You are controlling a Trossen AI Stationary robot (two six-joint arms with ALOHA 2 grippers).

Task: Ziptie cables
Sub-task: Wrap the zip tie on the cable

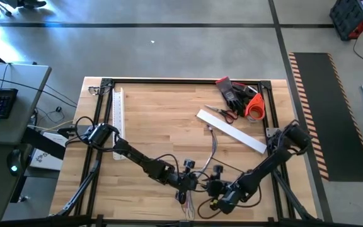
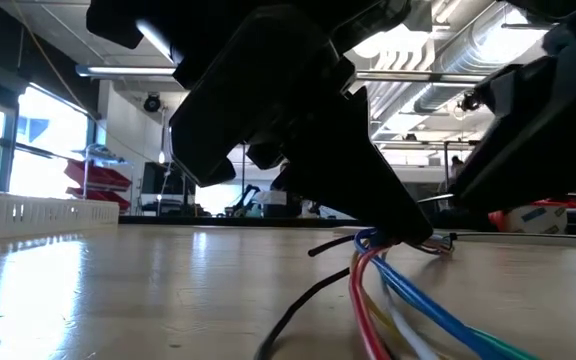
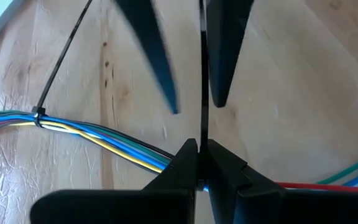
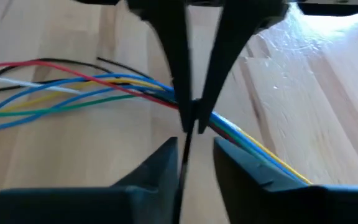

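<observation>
The cables (image 1: 212,144) lie as a loose bunch of blue, red, yellow, green and white wires on the wooden table, near its near edge. They also show in the low view (image 2: 388,275). One ziptie (image 3: 39,115) is closed round the bunch, its tail slanting away. A second ziptie (image 3: 202,93) stands as a thin dark strip over the bunch. My left gripper (image 1: 190,181) is shut on it at the cables. My right gripper (image 1: 214,188) is open, with one finger on either side of that strip (image 4: 181,163). My left gripper pinches the second ziptie (image 4: 189,124) between its two fingertips, right where the strip meets the cable bunch. The fingers slant down onto the bunch. The strip runs straight on from the fingertips (image 3: 202,134) toward my right gripper. The cables lie on the table under the hold.
A white slotted duct (image 1: 117,116) lies along the table's left side and a white bar (image 1: 232,131) lies slantwise at the right. Scissors (image 1: 222,113), dark gloves (image 1: 232,93) and an orange roll (image 1: 254,107) sit at the far right corner.
</observation>
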